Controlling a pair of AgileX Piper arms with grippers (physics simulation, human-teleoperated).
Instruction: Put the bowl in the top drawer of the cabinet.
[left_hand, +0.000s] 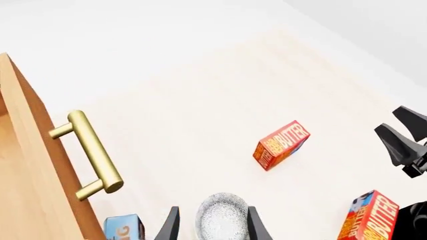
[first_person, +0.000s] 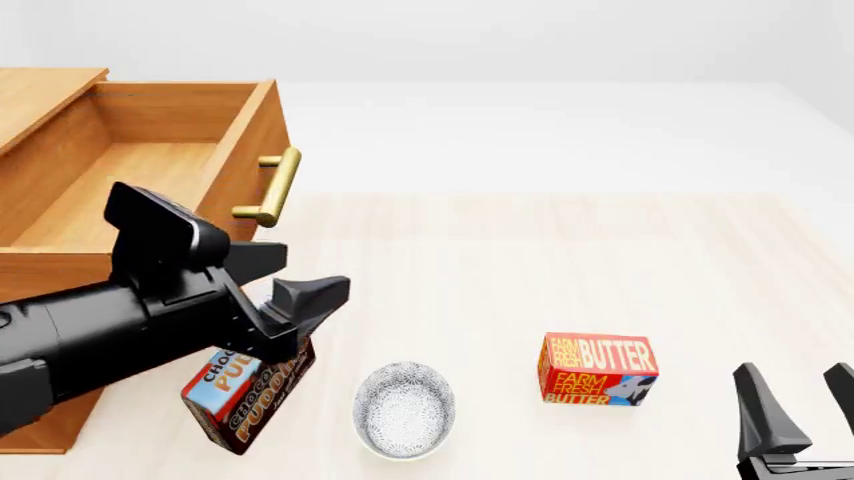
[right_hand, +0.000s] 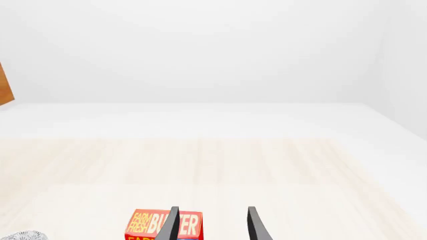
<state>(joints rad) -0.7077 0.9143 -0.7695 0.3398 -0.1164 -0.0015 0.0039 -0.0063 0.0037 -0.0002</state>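
Butter box reads "FARM FRESH BUTTER"; both claws, left and right, gape empty

Wooden cabinet, shiny brass handle, speckled ceramic bowl.

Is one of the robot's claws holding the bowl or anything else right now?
No, nothing is held. The left gripper is open to the left of the bowl, not touching it, and the right gripper is open and empty.
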